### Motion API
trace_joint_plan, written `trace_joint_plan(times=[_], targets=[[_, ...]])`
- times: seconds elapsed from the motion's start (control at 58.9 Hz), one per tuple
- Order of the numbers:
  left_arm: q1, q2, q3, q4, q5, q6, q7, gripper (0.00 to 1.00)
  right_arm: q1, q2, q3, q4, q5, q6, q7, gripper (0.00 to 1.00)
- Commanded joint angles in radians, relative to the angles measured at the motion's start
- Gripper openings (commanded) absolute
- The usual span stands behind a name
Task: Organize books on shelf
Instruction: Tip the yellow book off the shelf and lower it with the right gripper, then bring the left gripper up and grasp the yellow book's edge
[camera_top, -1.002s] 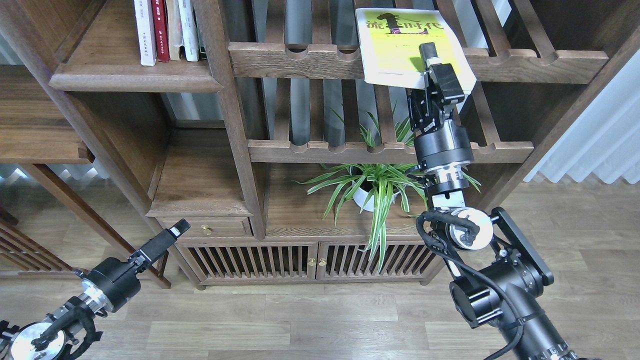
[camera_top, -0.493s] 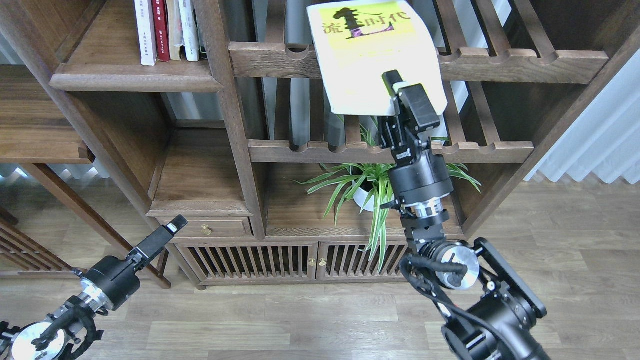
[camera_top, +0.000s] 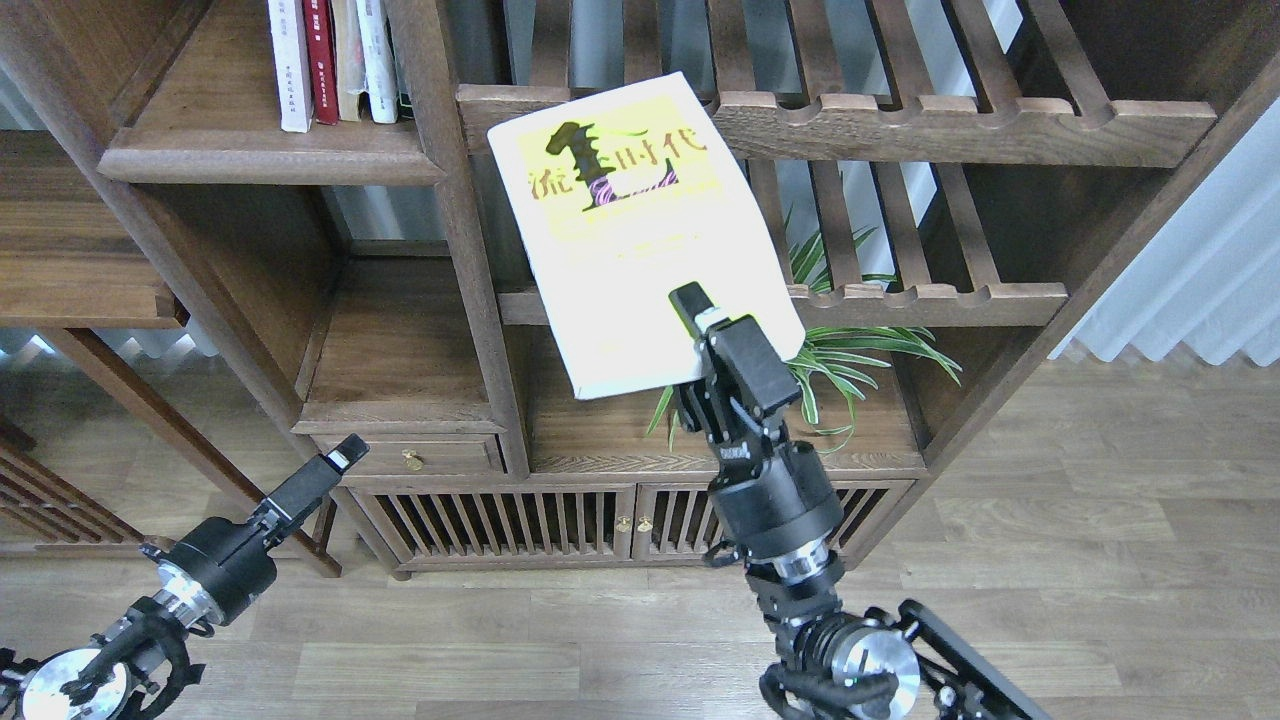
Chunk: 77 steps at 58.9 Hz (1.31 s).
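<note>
**Yellow-green book held in front of the bookcase**

Our right claw (camera_top: 715, 335) was clamped on the lower edge of the yellow-green book (camera_top: 640, 225), one finger (camera_top: 690, 303) lying over the cover. The book was held clear of every surface, cover toward us, tilted so that its top leaned to the left. It hung in front of the slatted racks (camera_top: 900, 120), just right of the upright post (camera_top: 455, 230) that divides the bookcase.

Our left claw (camera_top: 335, 462) was low at the left, well apart from the book, pointing up and to the right. We could not tell whether its fingers were apart or together, since they showed as one dark block.

The shelf (camera_top: 270, 160), a solid dark-brown surface with a rounded front edge, sat at the upper left. A row of upright books (camera_top: 335, 60) stood at its right end against the post: white, dark red, cream and white spines.

Below the book, a potted plant (camera_top: 850, 350) with long green striped leaves stood on the lower surface (camera_top: 600, 430) of the bookcase, partly hidden by the book and the right arm. Beneath it were two slatted cabinet doors (camera_top: 560, 520) with small brass knobs, with a small drawer (camera_top: 420, 458) above the left-hand door.

The floor (camera_top: 1100, 550) was pale wood-look planking. A white pleated curtain (camera_top: 1200, 290) hung at the right, and part of another dark wooden surface (camera_top: 70, 260) showed at the left.
</note>
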Motion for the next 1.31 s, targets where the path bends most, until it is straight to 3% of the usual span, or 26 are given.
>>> trace_joint_plan(times=[0.0,0.136,0.221,0.459,0.663,0.765,1.002,1.291], targets=[[0.011,0.001,0.001,0.000,-0.097,0.000,-0.001,0.93,-0.040,0.000,-0.009,-0.004,-0.012,0.000,-0.008,0.04],[0.029,0.001,0.011,-0.015,-0.247,0.000,-0.005,0.93,-0.026,0.000,-0.012,-0.018,-0.014,0.000,-0.008,0.04],[0.028,-0.001,0.018,-0.021,-0.328,0.000,-0.033,0.93,-0.023,0.000,-0.018,-0.029,-0.014,0.000,-0.009,0.04],[0.028,-0.001,0.069,-0.037,-0.424,0.000,-0.165,0.93,-0.020,0.000,-0.049,-0.034,-0.014,0.000,-0.013,0.04],[0.005,-0.008,0.083,-0.106,-0.447,0.000,-0.317,0.93,-0.023,0.000,-0.072,-0.052,-0.014,0.000,-0.045,0.05],[-0.014,-0.007,0.113,-0.116,-0.448,0.000,-0.361,0.93,-0.022,0.000,-0.103,-0.057,-0.014,0.000,-0.054,0.05],[-0.014,-0.007,0.247,-0.196,-0.450,0.000,-0.372,0.93,-0.006,0.000,-0.134,-0.081,-0.010,0.000,-0.086,0.05],[-0.028,-0.005,0.354,-0.247,-0.450,0.000,-0.374,0.93,0.004,0.000,-0.134,-0.084,-0.009,0.000,-0.088,0.05]])
